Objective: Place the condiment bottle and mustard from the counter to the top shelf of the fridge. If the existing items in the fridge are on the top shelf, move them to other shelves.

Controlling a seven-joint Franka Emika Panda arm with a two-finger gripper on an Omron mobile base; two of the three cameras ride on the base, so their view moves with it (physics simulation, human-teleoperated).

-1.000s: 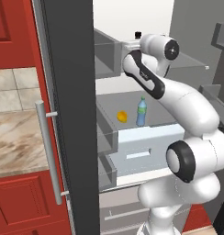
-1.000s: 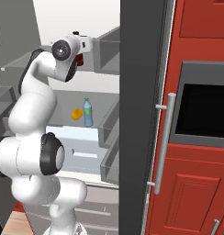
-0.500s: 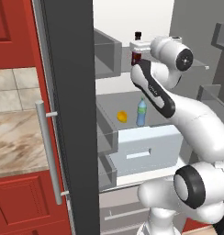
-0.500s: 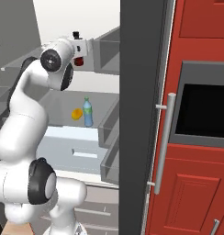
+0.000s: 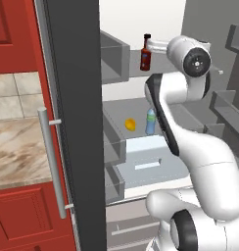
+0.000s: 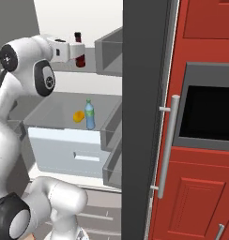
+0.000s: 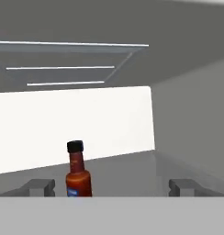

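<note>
Hand view looks along the top shelf (image 7: pixel 123 172) of the fridge (image 7: pixel 187 133), toward its white back wall. The condiment bottle (image 7: pixel 78 172) stands upright on that shelf at about 7 o'clock in the picture, dark cap up, red-brown body with a small blue label. The gripper (image 7: pixel 111 187) has its two grey fingertips (image 7: pixel 40 186) spread wide at the bottom edge, one near 8 o'clock and one near 4 o'clock. The bottle stands between them, closer to the 8 o'clock tip and apart from both, so the claw is wide and holds nothing.

In the left base view the arm reaches up into the open fridge, and the gripper (image 5: pixel 152 49) sits at about 1 o'clock, level with the top shelf. The condiment bottle (image 5: pixel 145 56) shows just beside the hand, toward 9 o'clock of it, upright on the shelf. One shelf lower, the blue bottle (image 5: pixel 150 121) with green cap stands upright, and the orange-yellow fruit (image 5: pixel 130 124) lies just beside it at its 9 o'clock side. The pale drawer (image 5: pixel 151 159) sits below them. The dark grey door (image 5: pixel 75 122) with its silver handle (image 5: pixel 52 162) fills the picture's 9 o'clock side, with the marbled counter (image 5: pixel 16 157) beyond it.

The right base view shows the same things mirrored: the bottle (image 6: pixel 80 55) by the hand at 11 o'clock, the fruit (image 6: pixel 79 116) and blue bottle (image 6: pixel 89 114) below.
</note>
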